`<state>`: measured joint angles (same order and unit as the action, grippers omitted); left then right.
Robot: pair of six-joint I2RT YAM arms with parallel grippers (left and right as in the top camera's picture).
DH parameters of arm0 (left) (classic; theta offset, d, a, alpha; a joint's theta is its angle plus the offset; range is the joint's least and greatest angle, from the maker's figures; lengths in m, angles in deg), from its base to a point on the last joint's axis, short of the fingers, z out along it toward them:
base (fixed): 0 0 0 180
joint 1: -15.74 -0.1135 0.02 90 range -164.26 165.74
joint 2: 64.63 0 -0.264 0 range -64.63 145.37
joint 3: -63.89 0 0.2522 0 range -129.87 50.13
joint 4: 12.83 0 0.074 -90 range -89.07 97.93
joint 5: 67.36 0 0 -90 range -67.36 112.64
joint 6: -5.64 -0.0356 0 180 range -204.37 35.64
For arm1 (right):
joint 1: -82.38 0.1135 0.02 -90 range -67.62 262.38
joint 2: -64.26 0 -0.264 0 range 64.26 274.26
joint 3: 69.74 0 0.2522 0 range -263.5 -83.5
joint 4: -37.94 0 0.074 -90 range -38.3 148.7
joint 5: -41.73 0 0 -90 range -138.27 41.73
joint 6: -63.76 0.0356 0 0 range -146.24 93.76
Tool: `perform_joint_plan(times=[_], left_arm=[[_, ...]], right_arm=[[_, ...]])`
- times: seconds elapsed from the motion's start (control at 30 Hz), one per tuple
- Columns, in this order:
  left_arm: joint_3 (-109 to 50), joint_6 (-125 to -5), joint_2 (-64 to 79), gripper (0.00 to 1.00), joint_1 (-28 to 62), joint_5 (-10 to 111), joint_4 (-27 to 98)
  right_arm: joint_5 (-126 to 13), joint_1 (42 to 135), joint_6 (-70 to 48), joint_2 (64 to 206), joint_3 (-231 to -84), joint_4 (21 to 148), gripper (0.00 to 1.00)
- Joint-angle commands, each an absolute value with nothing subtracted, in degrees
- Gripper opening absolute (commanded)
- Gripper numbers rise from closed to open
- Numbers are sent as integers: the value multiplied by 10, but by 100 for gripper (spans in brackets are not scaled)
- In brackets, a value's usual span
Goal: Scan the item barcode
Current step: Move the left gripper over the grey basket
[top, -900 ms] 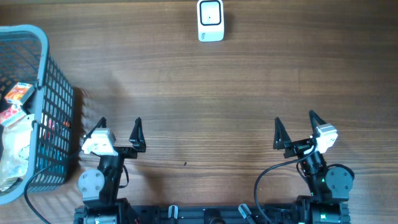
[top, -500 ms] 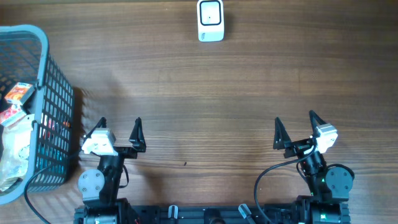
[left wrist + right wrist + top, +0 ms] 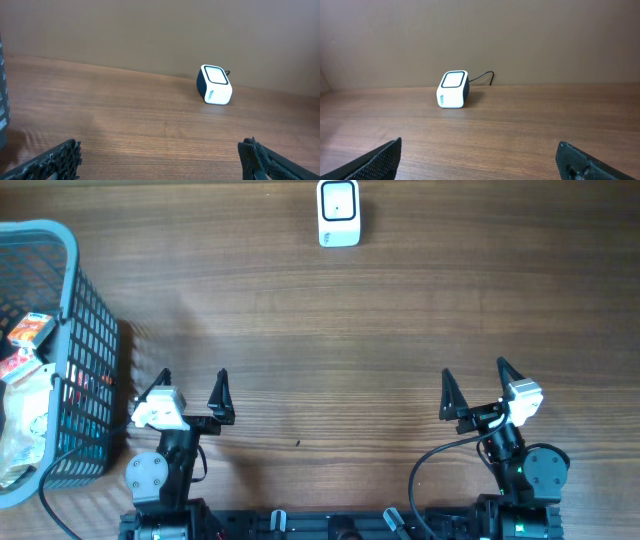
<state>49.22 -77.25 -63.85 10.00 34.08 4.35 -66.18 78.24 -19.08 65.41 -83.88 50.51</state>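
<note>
1. Overhead: fixed high above, looking straight down on the table [image 3: 330,330]. My left gripper [image 3: 193,380] and right gripper [image 3: 475,372] sit near the bottom edge, the scanner [image 3: 339,213] at the top, the basket [image 3: 90,370] at the left.
2. Left wrist: low over the wood, facing forward to the far wall [image 3: 150,30]. My left fingertips [image 3: 60,157] fill the bottom corners; scanner right of centre, well off.
3. Right wrist: same low forward look past my right fingertips [image 3: 580,160] — scanner left of centre.
4. Shared: scanner in all three views; both wrist views share the table's far strip and the wall.

Nothing has changed (left hand [image 3: 193,376], right hand [image 3: 475,370] included).
</note>
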Motion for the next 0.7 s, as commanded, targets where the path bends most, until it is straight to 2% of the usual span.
perform_joint_plan(times=[0.0,0.53,0.6,0.67], left_arm=[[498,-779,-642,100,99,341,42],[498,-779,-642,100,99,342,42],[498,-721,-642,100,99,380,39],[498,-608,-642,100,99,434,34]], right_arm=[[-656,787,-201,653,-838,503,100],[-656,787,-201,653,-838,503,100],[-656,787,-201,653,-838,503,100],[-656,787,-201,653,-838,503,100]])
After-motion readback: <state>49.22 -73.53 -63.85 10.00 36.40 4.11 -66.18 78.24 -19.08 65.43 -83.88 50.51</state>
